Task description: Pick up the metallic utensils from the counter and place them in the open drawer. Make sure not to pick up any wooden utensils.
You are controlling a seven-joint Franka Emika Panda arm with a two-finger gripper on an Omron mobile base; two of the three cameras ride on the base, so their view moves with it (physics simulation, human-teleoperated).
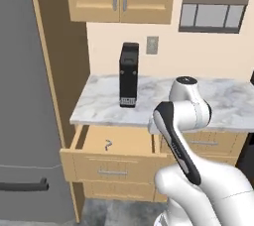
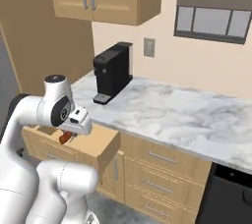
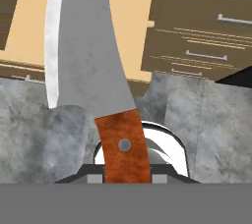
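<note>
Knife (image 3: 83, 61), grey blade, red-brown handle, in claw (image 3: 123, 171)

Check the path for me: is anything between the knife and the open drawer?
Nothing visible blocks it. The hand holds the knife by its red-brown handle near the open drawer, whose top is uncovered; a small curved object lies inside.

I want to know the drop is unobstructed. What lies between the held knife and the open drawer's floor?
Nothing that shows: in the right base view the pincer holds the knife over the open drawer, with bare air beneath; the floor there is hidden.
</note>
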